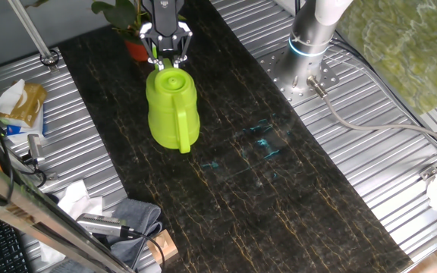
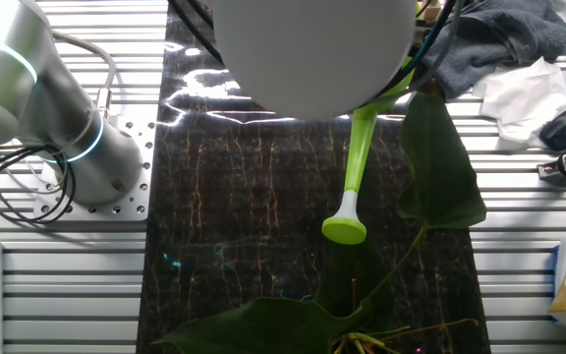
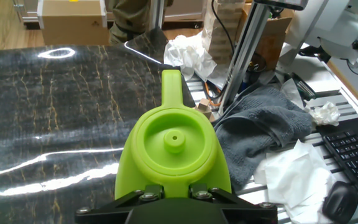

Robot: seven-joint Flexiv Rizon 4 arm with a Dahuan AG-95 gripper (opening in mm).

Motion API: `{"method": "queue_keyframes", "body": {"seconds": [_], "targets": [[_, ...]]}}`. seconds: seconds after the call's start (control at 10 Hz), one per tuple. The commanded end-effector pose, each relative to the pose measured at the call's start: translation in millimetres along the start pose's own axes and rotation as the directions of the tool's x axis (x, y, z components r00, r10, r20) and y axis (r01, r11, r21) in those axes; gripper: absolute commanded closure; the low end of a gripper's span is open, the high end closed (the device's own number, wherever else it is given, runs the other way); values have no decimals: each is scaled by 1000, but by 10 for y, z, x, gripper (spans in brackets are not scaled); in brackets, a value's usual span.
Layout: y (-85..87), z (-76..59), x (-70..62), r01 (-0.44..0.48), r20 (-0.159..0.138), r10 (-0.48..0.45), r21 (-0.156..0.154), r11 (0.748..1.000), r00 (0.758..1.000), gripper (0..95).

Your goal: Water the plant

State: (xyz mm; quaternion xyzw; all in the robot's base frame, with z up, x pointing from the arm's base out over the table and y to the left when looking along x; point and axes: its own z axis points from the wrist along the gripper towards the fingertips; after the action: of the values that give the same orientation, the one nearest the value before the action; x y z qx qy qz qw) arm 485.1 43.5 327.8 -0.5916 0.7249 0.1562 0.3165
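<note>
One gripper at upper centre, jaws closed on can | watering can below it, spout near leaves | plant at top edge | tilt slowly, rose over pot

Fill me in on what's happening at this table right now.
A single robot arm has its hand right at the top of a lime-green plastic watering can, on the spout side, above the dark marbled table. The fingers actually grip it. The can's long spout points toward a small potted plant with broad dark green leaves in a reddish-orange pot. No water is visibly pouring.
</note>
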Motion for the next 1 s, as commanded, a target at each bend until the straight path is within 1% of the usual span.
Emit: {"method": "queue_keyframes", "body": {"seconds": [0.1,0.6,0.7,0.8,0.9,1.0], "targets": [[-4,-10,-7,3,15,-3,1,1000,1000,950],[-5,-59,-13,-14,54,14,0,1000,998,950],[-3,-104,-15,-21,66,21,-3,1000,998,950],[-1,-124,-17,-21,68,22,-3,1000,997,950],[7,-206,-21,-23,70,23,-5,1000,997,950],[7,-206,-21,-23,70,23,-5,1000,997,950]]}}
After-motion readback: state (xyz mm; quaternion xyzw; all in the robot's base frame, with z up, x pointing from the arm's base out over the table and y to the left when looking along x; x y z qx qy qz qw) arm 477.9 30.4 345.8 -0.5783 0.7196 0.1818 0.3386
